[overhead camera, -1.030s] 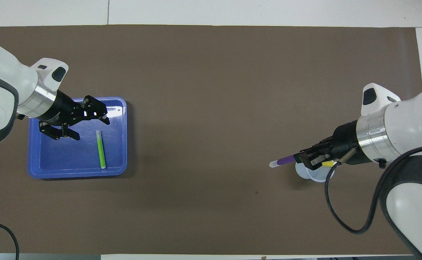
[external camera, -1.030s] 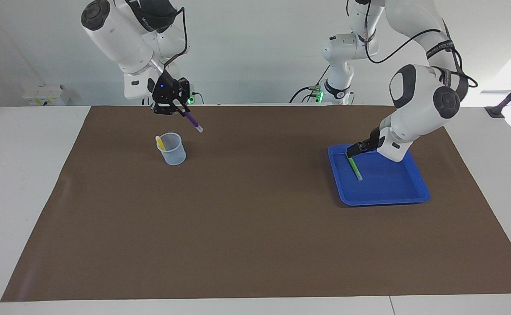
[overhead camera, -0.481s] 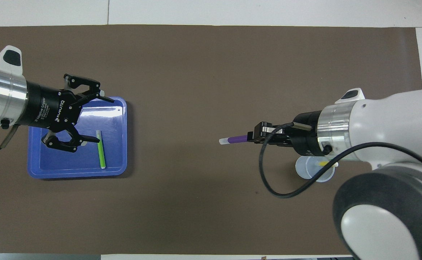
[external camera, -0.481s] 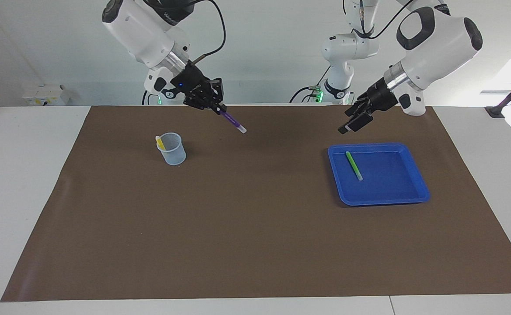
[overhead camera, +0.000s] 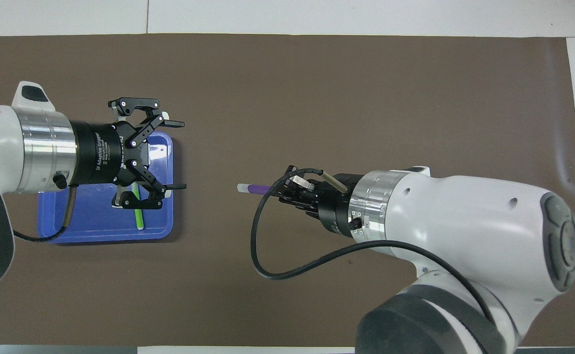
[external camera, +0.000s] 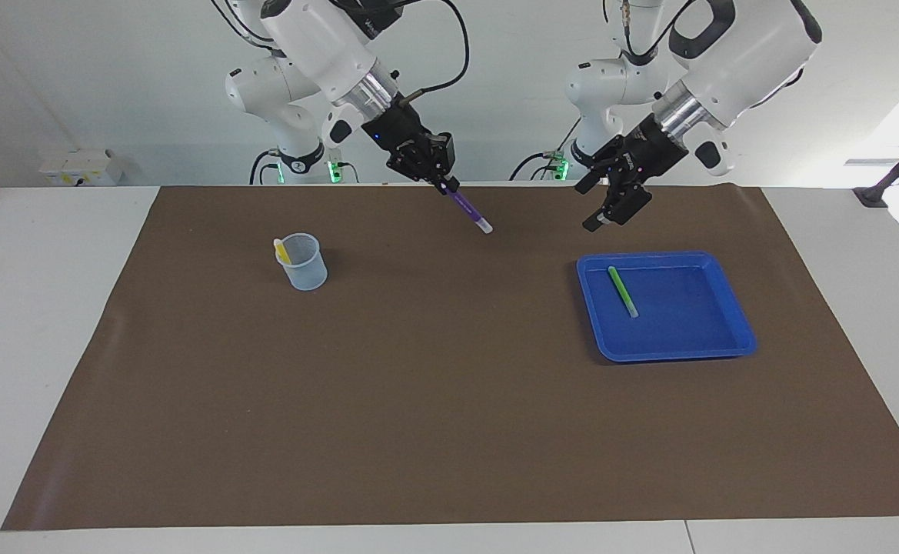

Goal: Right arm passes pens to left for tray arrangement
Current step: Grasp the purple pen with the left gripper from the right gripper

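The right claw is gripping the purple pen over the brown mat, mid-surface. The left claw is hanging open above the tray, where the green pen is lying. The yellow pen is standing in the cup, well apart.

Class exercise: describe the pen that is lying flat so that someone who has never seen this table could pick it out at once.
Start from the brown mat covering the table, then find the blue tray toward the left arm's end. Inside it lies the green pen, alone and flat. The purple pen is up in the air in the right tool, and the yellow pen stands in a clear cup.
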You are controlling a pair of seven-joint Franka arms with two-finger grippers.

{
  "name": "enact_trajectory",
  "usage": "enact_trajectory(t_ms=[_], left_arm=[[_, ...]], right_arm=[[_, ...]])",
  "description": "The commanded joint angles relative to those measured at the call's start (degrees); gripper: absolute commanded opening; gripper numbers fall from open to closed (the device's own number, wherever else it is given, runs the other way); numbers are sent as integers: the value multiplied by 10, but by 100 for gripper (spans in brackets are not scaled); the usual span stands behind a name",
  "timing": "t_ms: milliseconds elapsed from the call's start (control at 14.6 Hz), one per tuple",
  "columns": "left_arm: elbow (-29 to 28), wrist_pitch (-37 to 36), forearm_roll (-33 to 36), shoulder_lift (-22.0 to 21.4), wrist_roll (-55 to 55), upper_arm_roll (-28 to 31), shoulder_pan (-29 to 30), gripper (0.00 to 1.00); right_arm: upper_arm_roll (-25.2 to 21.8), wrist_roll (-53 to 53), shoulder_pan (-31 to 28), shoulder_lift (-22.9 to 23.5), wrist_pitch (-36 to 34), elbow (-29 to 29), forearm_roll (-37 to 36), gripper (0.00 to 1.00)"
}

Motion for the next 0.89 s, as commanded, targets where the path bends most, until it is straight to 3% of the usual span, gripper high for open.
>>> enact_trajectory(t_ms=[0, 206, 824], left_arm=[[-117, 81, -66, -78, -9, 6, -24, 100], [-175, 140, -101, -101, -8, 6, -55, 100], [-218, 143, -155, -103, -8, 5, -75, 99]], right_arm=[[-1, 15, 25, -12, 19, -25, 11, 0], [1, 36, 35, -16, 22, -27, 11, 0], [16, 32, 35, -28, 20, -51, 11, 0]])
